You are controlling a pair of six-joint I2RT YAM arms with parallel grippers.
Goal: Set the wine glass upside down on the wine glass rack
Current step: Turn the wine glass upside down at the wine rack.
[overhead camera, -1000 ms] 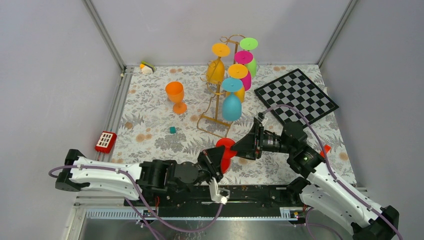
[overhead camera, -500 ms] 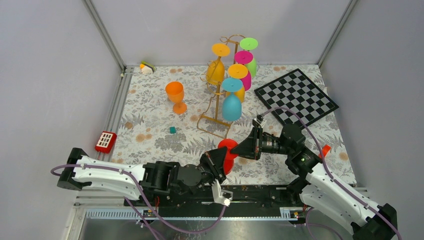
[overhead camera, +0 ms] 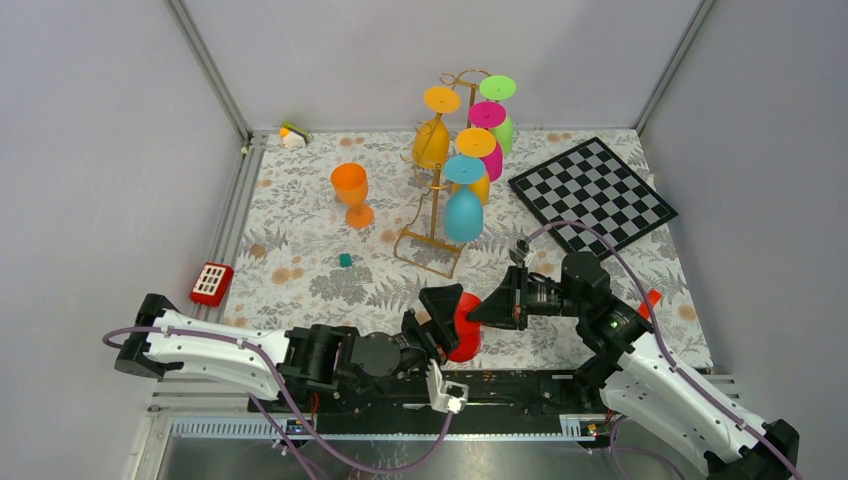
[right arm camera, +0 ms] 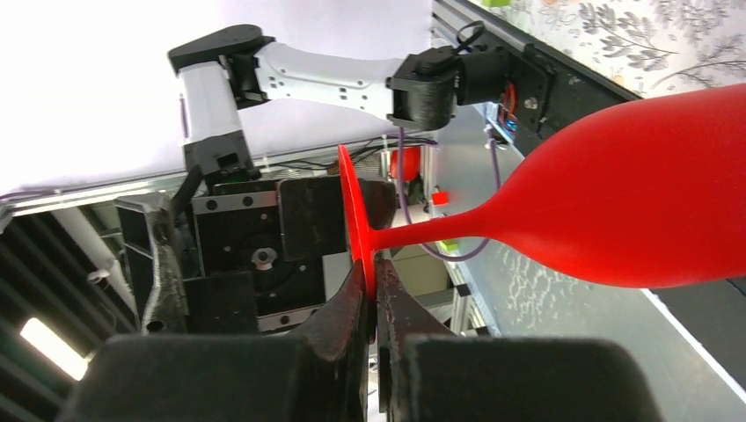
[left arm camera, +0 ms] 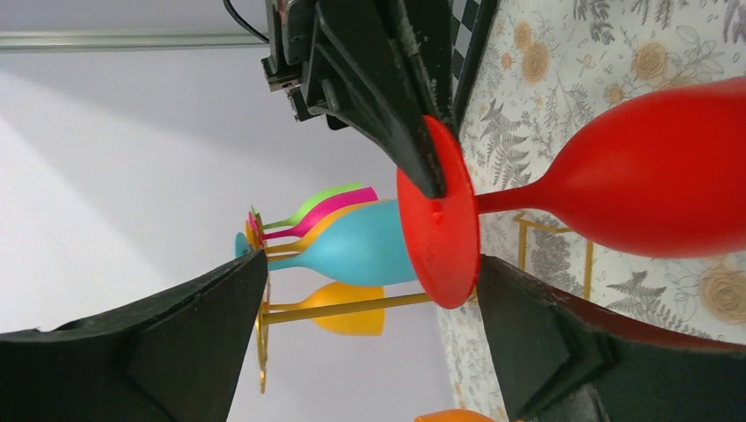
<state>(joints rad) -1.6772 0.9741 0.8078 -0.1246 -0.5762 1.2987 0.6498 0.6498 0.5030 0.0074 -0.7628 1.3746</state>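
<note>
A red wine glass [overhead camera: 464,326] hangs upside down low over the near middle of the table. My right gripper [overhead camera: 480,311] [right arm camera: 373,278] is shut on the rim of its flat foot [right arm camera: 354,211]; the bowl [right arm camera: 635,204] hangs down below it. My left gripper [overhead camera: 448,312] [left arm camera: 371,265] is open, its fingers [left arm camera: 189,334] standing wide on either side of the foot [left arm camera: 437,230] without touching it. The gold wine glass rack [overhead camera: 436,216] [left arm camera: 352,306] stands at the back centre with several coloured glasses hanging upside down.
An orange glass [overhead camera: 350,190] stands upright left of the rack. A chessboard [overhead camera: 592,190] lies at the back right. A small teal cube [overhead camera: 345,259] sits on the left part of the floral mat, and a red-and-white block sits on the rail left of the mat.
My right gripper closed on the red glass's foot. My left gripper then opened and let go of it. The glass dropped slightly toward the near edge.
</note>
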